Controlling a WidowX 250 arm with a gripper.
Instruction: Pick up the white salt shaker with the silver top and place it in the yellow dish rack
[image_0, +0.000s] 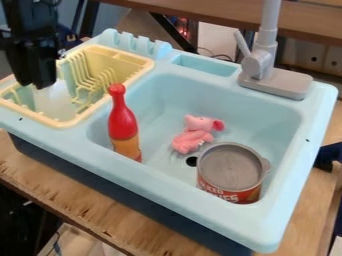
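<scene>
The black gripper (37, 82) hangs at the upper left over the yellow dish rack (69, 123), pointing down and its fingers at the top of a white object in the rack. In the light blue sink basin, a red bottle with an orange label (122, 122) stands at the left side, nearest the gripper. A pink stuffed toy (194, 134) lies near the middle of the basin. A can with a grey top and red label (232, 172) is upright at the front right, in front of the toy and beside the dark drain hole.
The toy sink's light blue rim (160, 180) surrounds the basin. A grey faucet (267, 70) rises at the back right. Upright blue slots (137, 45) stand behind the rack, and the sink rests on a wooden table (73, 192).
</scene>
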